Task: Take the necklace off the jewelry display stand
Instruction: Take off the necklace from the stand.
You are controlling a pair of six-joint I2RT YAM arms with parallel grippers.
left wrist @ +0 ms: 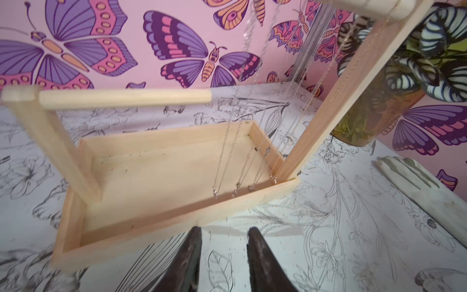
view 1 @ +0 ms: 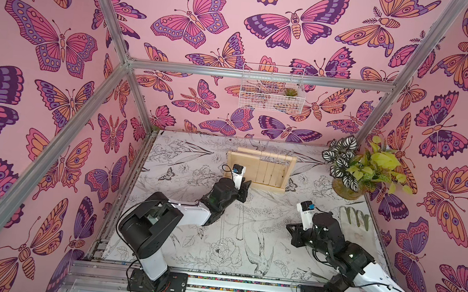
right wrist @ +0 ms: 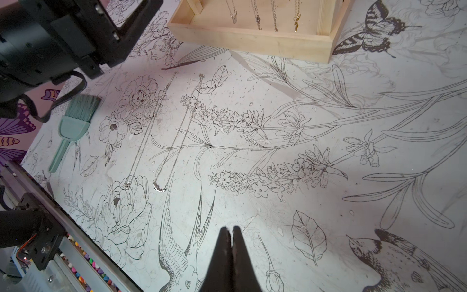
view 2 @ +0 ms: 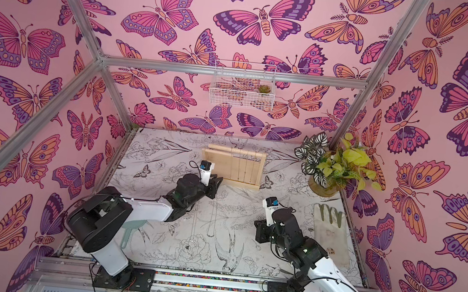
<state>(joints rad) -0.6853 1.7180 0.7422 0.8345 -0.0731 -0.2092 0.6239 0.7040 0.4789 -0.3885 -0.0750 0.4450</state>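
Observation:
The jewelry display stand (view 1: 243,161) (view 2: 219,160) is a pale wooden frame at the back of the table, with a tray-like base (left wrist: 151,172) (right wrist: 252,43). Several thin necklaces (left wrist: 216,193) (right wrist: 257,17) hang from its top bar toward its right end. Two more necklaces (right wrist: 159,188) (right wrist: 127,185) lie stretched out on the table in front. My left gripper (view 1: 245,186) (view 2: 215,182) (left wrist: 224,231) hovers just before the stand's front rim, open and empty. My right gripper (view 1: 292,229) (view 2: 259,230) (right wrist: 230,228) is shut over bare table at the right.
A potted plant (view 1: 355,172) stands at the back right corner. A pale glove (view 1: 353,223) lies along the right edge. A teal brush (right wrist: 73,126) lies near the left arm's base. A white wire basket (view 1: 272,91) hangs on the back wall.

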